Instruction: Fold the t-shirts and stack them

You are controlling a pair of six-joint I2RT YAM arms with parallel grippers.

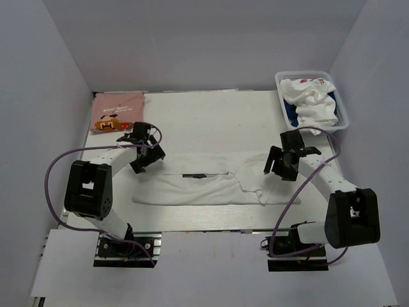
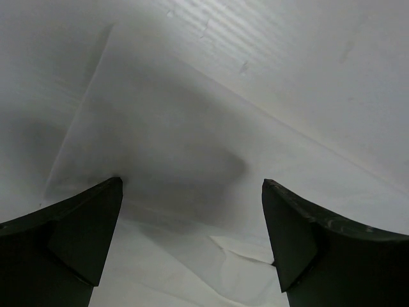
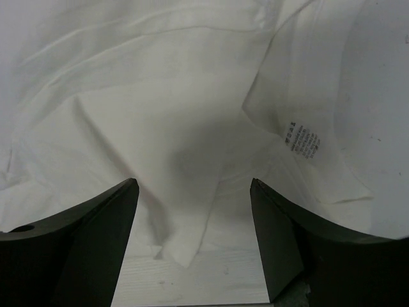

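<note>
White t-shirt (image 1: 198,187) is being worked near-centre on the counter (image 1: 211,121). It's lying as a long flat band, with a corner flapped over near its right end. Nothing is being gripped. Left hand (image 1: 146,152) is spread wide at the band's left end. Right hand (image 1: 284,163) is spread over the right end, with the label (image 3: 300,142) showing below it. For the next fold, probably: both ends to be pinched through all layers, lifted level, edges matched. Farther back, the pink t-shirt (image 1: 117,112) is lying folded far-left. The other t-shirts (image 1: 310,96) are sitting in the basket (image 1: 304,73) far-right.
</note>
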